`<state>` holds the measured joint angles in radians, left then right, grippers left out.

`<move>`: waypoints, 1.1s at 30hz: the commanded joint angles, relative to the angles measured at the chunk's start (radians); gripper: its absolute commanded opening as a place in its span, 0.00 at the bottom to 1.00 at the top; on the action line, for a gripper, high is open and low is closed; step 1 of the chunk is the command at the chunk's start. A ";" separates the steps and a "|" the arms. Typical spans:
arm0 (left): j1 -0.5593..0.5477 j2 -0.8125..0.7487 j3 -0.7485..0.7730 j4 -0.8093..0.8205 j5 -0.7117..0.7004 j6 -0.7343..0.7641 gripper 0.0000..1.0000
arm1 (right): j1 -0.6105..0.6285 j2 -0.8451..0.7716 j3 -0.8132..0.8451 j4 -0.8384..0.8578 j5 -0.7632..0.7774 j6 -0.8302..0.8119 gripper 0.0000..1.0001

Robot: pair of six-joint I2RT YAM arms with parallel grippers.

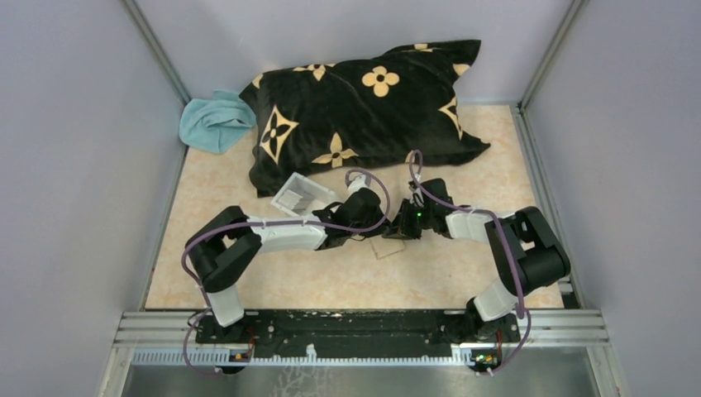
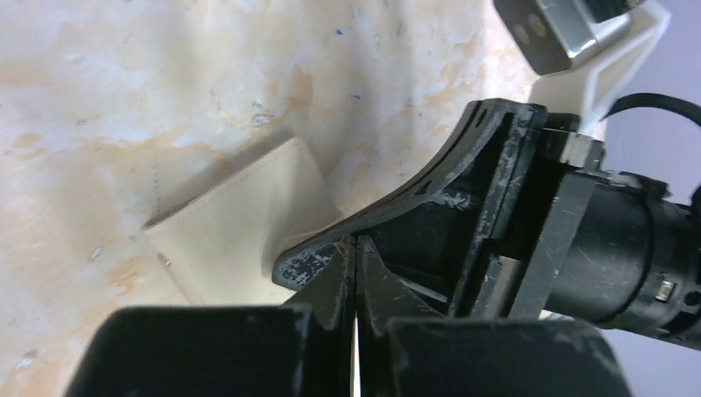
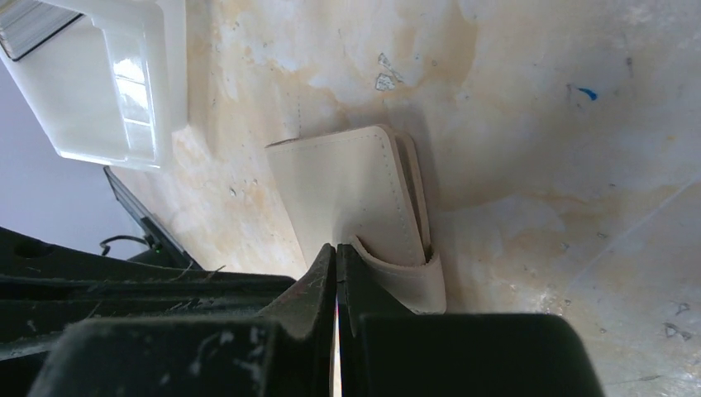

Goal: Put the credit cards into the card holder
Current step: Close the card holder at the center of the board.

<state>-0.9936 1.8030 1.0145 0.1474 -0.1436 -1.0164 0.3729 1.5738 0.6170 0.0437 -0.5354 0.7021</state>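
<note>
The tan card holder (image 1: pixel 387 247) lies folded shut on the table, seen close in the left wrist view (image 2: pixel 240 219) and the right wrist view (image 3: pixel 355 186), with its tab (image 3: pixel 409 277) curled over one edge. My right gripper (image 3: pixel 337 248) is shut, its tips resting on the card holder's cover beside the tab. My left gripper (image 2: pixel 355 240) is shut with nothing between its fingers, and its tips are against the right gripper's black finger (image 2: pixel 430 186). From above, both grippers (image 1: pixel 382 230) (image 1: pixel 405 230) meet over the card holder. A credit card is in view in the tray.
A clear shallow tray (image 1: pixel 302 196) (image 3: pixel 107 83) stands just left of the grippers. Behind it lie a black pillow with tan flowers (image 1: pixel 364 107) and a light blue cloth (image 1: pixel 216 121). Grey walls close in both sides of the table.
</note>
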 commanded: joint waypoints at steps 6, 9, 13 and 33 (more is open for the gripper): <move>-0.052 -0.179 -0.008 -0.260 -0.142 0.002 0.11 | 0.020 0.028 -0.038 -0.080 0.198 -0.087 0.00; -0.053 -0.239 -0.035 -0.266 -0.204 -0.005 0.13 | 0.020 0.006 -0.032 -0.048 0.152 -0.081 0.07; -0.053 -0.290 -0.090 -0.290 -0.256 -0.020 0.13 | 0.020 -0.017 0.014 -0.052 0.098 -0.092 0.26; -0.055 -0.270 -0.145 -0.330 -0.285 -0.044 0.12 | 0.026 -0.111 0.245 -0.214 0.040 -0.115 0.38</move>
<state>-1.0473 1.5032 0.8642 -0.1684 -0.4191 -1.0588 0.3965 1.5299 0.7971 -0.1421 -0.5167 0.6037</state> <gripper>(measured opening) 0.125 0.376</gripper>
